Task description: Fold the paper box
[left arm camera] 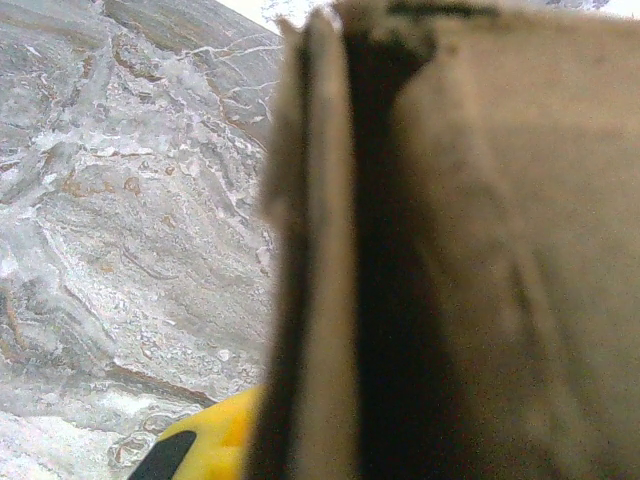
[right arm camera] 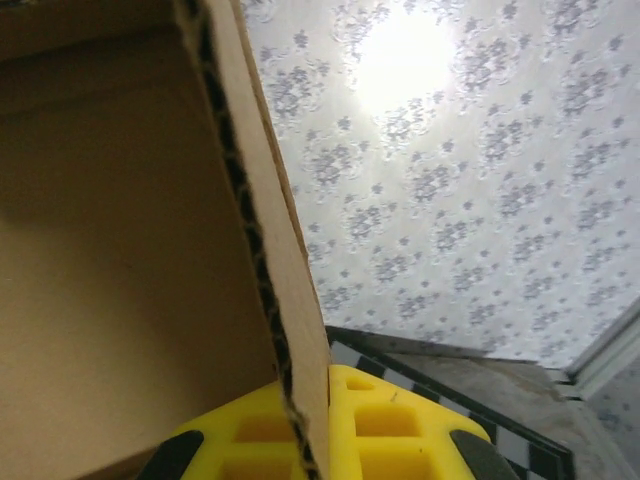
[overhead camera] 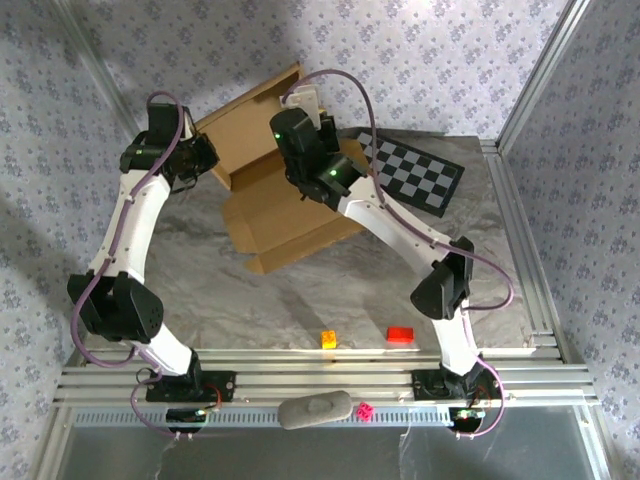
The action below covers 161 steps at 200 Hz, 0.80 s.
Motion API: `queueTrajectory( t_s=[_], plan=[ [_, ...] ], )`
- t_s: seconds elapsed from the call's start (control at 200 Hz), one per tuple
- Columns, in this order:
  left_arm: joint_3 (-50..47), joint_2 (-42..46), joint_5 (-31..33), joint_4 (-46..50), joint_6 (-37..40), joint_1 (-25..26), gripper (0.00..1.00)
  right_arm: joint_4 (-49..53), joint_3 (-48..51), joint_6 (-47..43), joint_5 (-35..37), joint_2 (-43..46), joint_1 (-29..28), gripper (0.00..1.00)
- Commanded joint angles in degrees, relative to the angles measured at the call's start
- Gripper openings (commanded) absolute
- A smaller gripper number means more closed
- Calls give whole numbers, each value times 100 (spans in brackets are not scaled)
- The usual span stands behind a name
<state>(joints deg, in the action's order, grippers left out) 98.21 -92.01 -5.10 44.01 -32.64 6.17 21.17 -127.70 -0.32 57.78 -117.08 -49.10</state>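
Note:
The paper box [overhead camera: 285, 215] is brown corrugated cardboard, partly folded, lying at the back middle of the marble-patterned table, with its rear panels raised. My left gripper [overhead camera: 207, 160] is at the box's left side. In the left wrist view it [left arm camera: 300, 440] is shut on an upright cardboard flap [left arm camera: 320, 280]; one yellow finger [left arm camera: 205, 435] shows and the other is hidden behind the cardboard. My right gripper [overhead camera: 308, 112] is at the box's raised back right. In the right wrist view it [right arm camera: 318, 425] is shut on a wall edge [right arm camera: 262, 200], with yellow fingers [right arm camera: 400, 430] pressed on both faces.
A black-and-white checkered board [overhead camera: 415, 172] lies at the back right, beside the box. A small orange block [overhead camera: 327, 339] and a red block [overhead camera: 400, 335] sit near the front edge. A grey lump [overhead camera: 315, 410] and a pink die [overhead camera: 366, 411] rest on the aluminium rails.

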Motion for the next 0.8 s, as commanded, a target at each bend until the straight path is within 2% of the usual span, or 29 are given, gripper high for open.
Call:
queueTrajectory(
  t_s=[0.0, 0.055, 0.095, 0.135, 0.165, 0.205, 0.265, 0.335, 0.465, 0.565, 0.665, 0.8],
  plan=[
    [80, 165, -101, -112, -163, 46, 0, 71, -538, -68, 338, -222, 20, 13],
    [64, 178, -76, -82, -142, 48, 0, 307, -738, -10, -177, -262, 7, 18],
    [66, 191, -56, -44, -92, 35, 0, 479, -836, 48, -487, -232, -20, 27],
    [66, 200, -43, -11, -52, 12, 0, 705, -901, 137, -941, -143, -39, 41],
    [66, 209, -68, -7, -26, -22, 0, 904, -923, 229, -1611, -43, -11, 50],
    [58, 209, -129, 7, 2, -72, 0, 1153, -934, 260, -2457, 134, 48, 55],
    [49, 209, -216, 29, 69, -150, 0, 1416, -845, 363, -3366, 431, 137, 67],
    [56, 217, -279, 39, 207, -218, 0, 1619, -564, 601, -4606, 884, 400, 74],
    [48, 201, -427, 10, 525, -301, 0, 803, 640, 1146, -7825, 1936, 1348, 81],
    [32, 192, -485, 16, 786, -346, 0, 441, 1158, 1675, -9518, 2398, 2111, 84],
    [-12, 201, -609, -25, 972, -405, 0, -336, 1658, 2383, -10607, 2793, 2828, 87],
    [-11, 178, -785, -98, 1108, -459, 0, -1093, 2073, 3037, -10891, 2984, 3620, 83]
  ],
)
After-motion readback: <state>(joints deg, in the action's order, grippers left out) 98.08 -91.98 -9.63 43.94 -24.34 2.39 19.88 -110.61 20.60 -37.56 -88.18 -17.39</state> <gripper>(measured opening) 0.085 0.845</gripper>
